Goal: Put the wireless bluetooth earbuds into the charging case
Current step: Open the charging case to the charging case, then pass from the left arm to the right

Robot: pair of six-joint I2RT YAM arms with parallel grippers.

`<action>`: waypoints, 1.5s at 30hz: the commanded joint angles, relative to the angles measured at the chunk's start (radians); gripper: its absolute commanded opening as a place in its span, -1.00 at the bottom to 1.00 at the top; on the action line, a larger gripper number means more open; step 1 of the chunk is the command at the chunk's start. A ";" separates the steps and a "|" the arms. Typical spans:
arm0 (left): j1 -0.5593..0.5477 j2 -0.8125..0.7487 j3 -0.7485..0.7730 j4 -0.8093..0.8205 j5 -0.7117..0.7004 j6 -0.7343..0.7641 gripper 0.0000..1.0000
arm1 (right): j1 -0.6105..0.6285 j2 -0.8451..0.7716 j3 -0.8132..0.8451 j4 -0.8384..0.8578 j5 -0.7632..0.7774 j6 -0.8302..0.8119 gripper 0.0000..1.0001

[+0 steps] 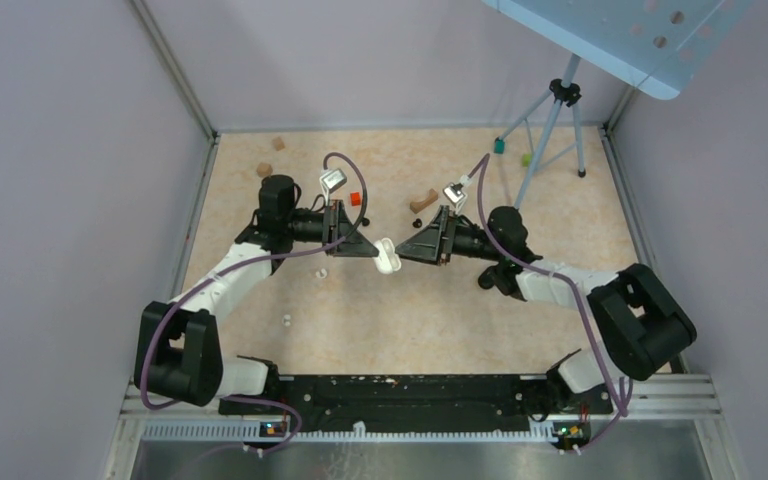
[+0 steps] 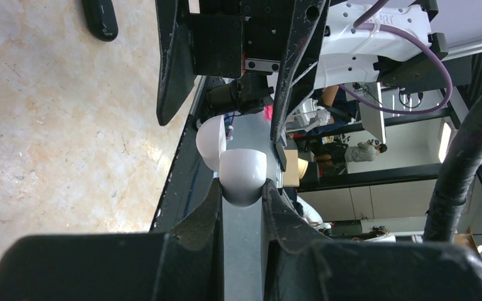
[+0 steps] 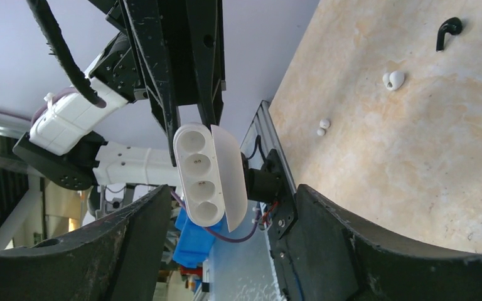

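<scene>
Top external view: white charging case [image 1: 388, 258] pinched in the left claw [image 1: 378, 252], right at the fingertips, up off the table [image 1: 410, 320]. Facing it tip to tip, the right claw [image 1: 401, 252], jaws spread wide and gripping nothing. From the left wrist: rounded end of the case wedged between the two fingertips, lid [image 2: 208, 147] swung open to one side, right claw's fingers just beyond, one on each side. From the right wrist: case face on, four sockets in a row, hanging between that claw's own parted fingers, apparently touching neither. Down on the table, well apart from both claws: white earbud [image 3: 393, 79], black earbud [image 3: 447, 30], and two small white pieces [image 3: 322, 127], possibly ear tips, too small to tell
</scene>
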 commanded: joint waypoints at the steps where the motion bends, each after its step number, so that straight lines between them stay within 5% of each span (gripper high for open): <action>1: -0.002 -0.039 -0.005 0.054 0.028 -0.003 -1.00 | -0.008 0.019 0.004 0.120 -0.054 0.028 0.39; 22: -0.002 -0.043 -0.016 0.062 0.019 -0.020 -1.00 | 0.039 0.126 0.047 0.252 -0.069 0.100 -0.13; 31: -0.003 -0.034 -0.026 0.072 0.018 -0.030 -1.00 | 0.038 0.137 0.053 0.273 -0.079 0.113 -0.60; 35: -0.002 -0.024 -0.026 0.072 0.014 -0.029 -1.00 | 0.038 0.131 0.044 0.253 -0.075 0.105 -1.00; 38: -0.002 -0.019 -0.022 0.068 0.010 -0.027 -0.65 | 0.039 0.112 0.033 0.204 -0.060 0.083 -1.00; 42: -0.002 -0.011 0.008 -0.018 -0.011 0.036 0.27 | 0.038 0.056 0.027 0.040 -0.008 -0.006 -1.00; 45: -0.001 0.008 0.065 -0.173 -0.042 0.134 0.69 | 0.038 -0.006 0.040 -0.159 0.069 -0.121 -1.00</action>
